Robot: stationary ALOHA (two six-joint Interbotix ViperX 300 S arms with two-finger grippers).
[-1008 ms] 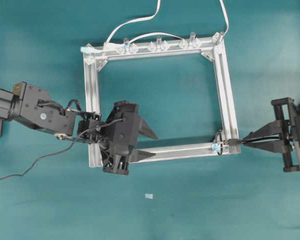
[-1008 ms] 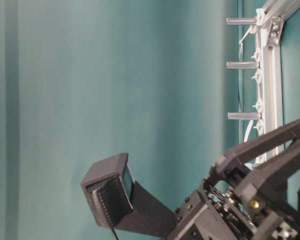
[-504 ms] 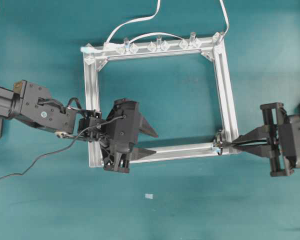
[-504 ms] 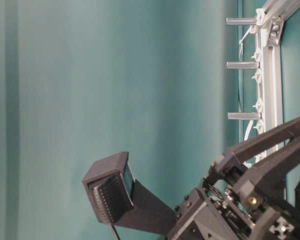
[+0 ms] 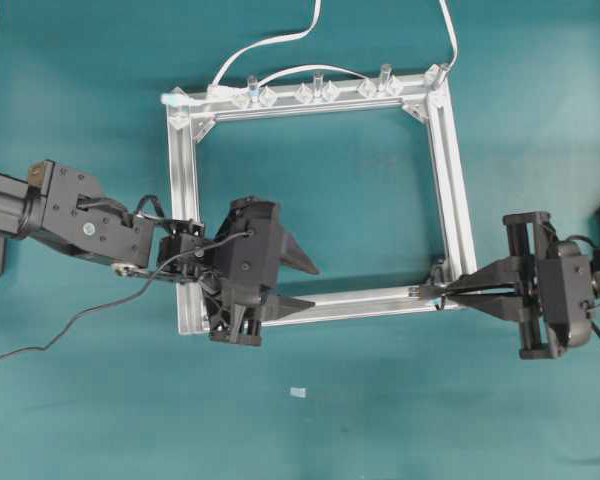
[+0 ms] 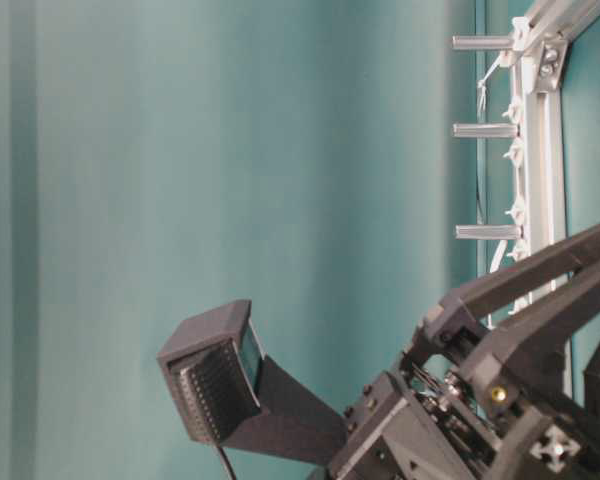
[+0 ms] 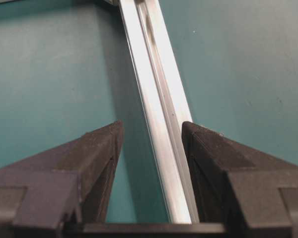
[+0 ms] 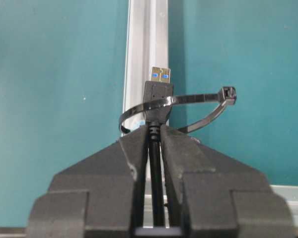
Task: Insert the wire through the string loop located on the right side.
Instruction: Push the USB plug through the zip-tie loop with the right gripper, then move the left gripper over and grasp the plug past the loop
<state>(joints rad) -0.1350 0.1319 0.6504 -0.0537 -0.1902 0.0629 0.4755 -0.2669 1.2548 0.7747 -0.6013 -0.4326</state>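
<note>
The right gripper (image 8: 155,136) is clamped on the wire (image 8: 156,168) just behind its plug (image 8: 158,96), so the stiff silver tip sticks out ahead of the fingers and can be steered like a needle. In the right wrist view the plug has passed through the string loop (image 8: 188,106), whose black band crosses over the plug body; the loop stands at the lower right corner of the aluminium frame (image 5: 450,180), on its bottom rail. The grip this close to the tip seems chosen to keep the limp cable from sagging. The left gripper (image 7: 151,144) has its jaws spread wide, straddling the bottom rail near the frame's lower left corner without pinching it, probably waiting there to brace it or to take the plug once it has come far enough through
</note>
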